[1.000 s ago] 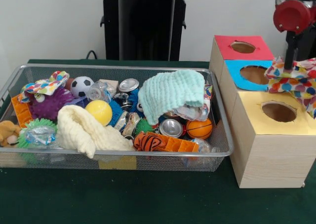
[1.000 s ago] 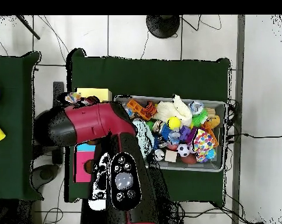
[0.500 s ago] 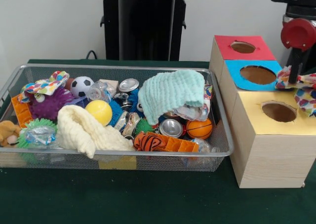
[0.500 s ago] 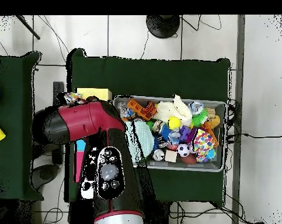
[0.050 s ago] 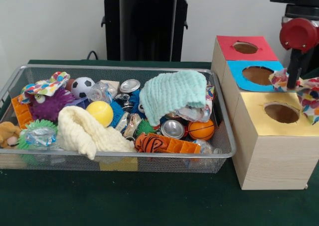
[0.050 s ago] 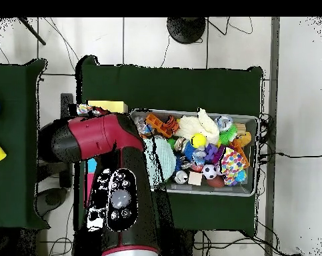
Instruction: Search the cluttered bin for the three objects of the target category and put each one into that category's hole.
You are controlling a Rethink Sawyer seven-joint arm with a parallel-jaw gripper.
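Polka-dot cloth (image 5: pixel 305 89) hangs from our gripper (image 5: pixel 293 81) over the yellow-topped wooden box (image 5: pixel 275 136).
We judge it undelivered; a matching cloth (image 5: pixel 45 87) waits in the wire-mesh bin (image 5: pixel 119 162).

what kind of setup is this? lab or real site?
Most likely a robotics lab sorting rig: a red arm over a green-covered table, a wire bin crammed with toys, cans and cloths, and wooden boxes with coloured tops and round holes. Cables trail over the tiled floor.
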